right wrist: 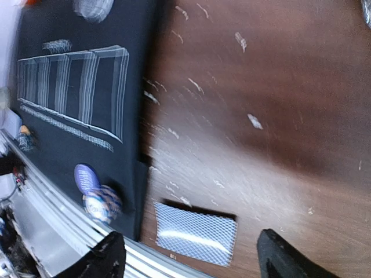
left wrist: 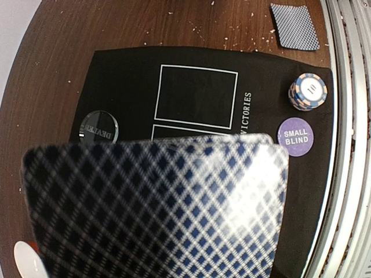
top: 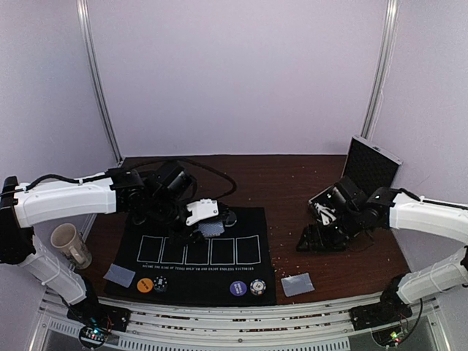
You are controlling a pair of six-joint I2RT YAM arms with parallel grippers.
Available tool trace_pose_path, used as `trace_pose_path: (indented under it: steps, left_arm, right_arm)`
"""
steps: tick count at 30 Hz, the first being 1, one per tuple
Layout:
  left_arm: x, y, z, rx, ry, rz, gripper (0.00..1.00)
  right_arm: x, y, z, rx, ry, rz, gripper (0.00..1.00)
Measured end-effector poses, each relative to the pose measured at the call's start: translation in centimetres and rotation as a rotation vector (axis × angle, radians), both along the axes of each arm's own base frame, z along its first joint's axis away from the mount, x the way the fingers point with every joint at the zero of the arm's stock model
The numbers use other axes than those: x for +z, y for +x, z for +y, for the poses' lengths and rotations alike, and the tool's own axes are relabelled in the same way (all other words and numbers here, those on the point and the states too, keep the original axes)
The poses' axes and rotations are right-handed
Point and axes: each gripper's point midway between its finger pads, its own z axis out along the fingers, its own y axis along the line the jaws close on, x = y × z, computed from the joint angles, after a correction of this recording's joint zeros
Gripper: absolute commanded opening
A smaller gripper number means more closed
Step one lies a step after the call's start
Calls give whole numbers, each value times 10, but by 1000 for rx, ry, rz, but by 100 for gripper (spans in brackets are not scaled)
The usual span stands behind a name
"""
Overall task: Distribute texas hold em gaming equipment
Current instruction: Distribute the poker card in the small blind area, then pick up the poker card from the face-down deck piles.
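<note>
Over the black mat (top: pixel 248 219), my left gripper (top: pixel 203 223) is shut on a stack of grey-blue diamond-backed playing cards (left wrist: pixel 156 208). That stack fills the lower left wrist view and hides the fingers. On the mat lie a clear dealer disc (left wrist: pixel 98 127), a purple small-blind chip (left wrist: pixel 295 137) and a blue-and-white chip stack (left wrist: pixel 308 91). An orange chip (top: pixel 145 284) and a dark chip (top: pixel 160 283) sit near the front left. My right gripper (right wrist: pixel 194 260) stands open above a card (right wrist: pixel 196 233) lying flat on the wood, right of the mat. Another card (top: pixel 119 275) lies on the mat's front left corner.
A beige mug (top: pixel 69 245) stands upright at the left table edge. An open black case (top: pixel 373 164) leans at the back right. The metal rail (top: pixel 219 322) runs along the near edge. White crumbs are scattered over the brown wood.
</note>
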Motion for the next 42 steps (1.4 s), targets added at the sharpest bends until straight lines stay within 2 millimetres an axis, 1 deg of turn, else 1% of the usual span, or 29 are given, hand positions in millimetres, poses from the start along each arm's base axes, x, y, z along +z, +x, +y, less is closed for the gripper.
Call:
trace_pose_path:
  steps: [2, 4, 6, 8, 10, 12, 15, 17, 19, 22, 25, 29, 33, 37, 39, 40, 42]
  left_arm:
    - [0, -1, -1, -3, -4, 4, 51]
    - [2, -1, -2, -7, -10, 7, 51]
    - [5, -2, -4, -11, -22, 10, 51]
    - [10, -2, -8, -14, -39, 14, 51]
    - [14, -3, -11, -16, -57, 23, 51]
    - [17, -5, -13, -16, -72, 34, 51]
    - [18, -6, -15, -13, -82, 49, 51]
    - [17, -7, -15, -9, -85, 59, 51]
    - [17, -7, -16, -6, -86, 67, 51]
    - [18, -7, -18, 0, -93, 76, 51]
    - [22, -4, -19, 9, -103, 74, 51]
    - [20, 0, -15, 35, -97, 79, 51]
    - [21, 2, -13, 48, -98, 81, 50]
    - [21, 2, -13, 50, -100, 82, 50]
    - [22, 2, -15, 45, -108, 81, 50]
    - [23, 3, -16, 44, -112, 81, 50]
    - [25, 3, -17, 39, -116, 78, 50]
  right_arm:
    - [28, 13, 18, 13, 92, -90, 96]
    - [59, 24, 48, 50, 234, -186, 96]
    - [82, 29, 78, 88, 372, -247, 96]
    - [100, 33, 108, 132, 500, -293, 96]
    - [109, 33, 135, 177, 588, -312, 96]
    - [107, 30, 160, 228, 645, -308, 96]
    - [102, 23, 182, 276, 696, -290, 96]
    - [104, 20, 192, 303, 721, -289, 96]
    - [110, 19, 199, 320, 746, -302, 95]
    - [120, 19, 207, 338, 773, -321, 93]
    - [123, 23, 217, 347, 782, -327, 91]
    - [119, 28, 228, 364, 778, -325, 86]
    - [118, 30, 235, 376, 774, -331, 83]
    - [115, 31, 236, 374, 754, -342, 77]
    - [111, 33, 235, 366, 734, -342, 73]
    - [108, 35, 236, 359, 722, -339, 70]
    - [104, 37, 236, 350, 709, -337, 67]
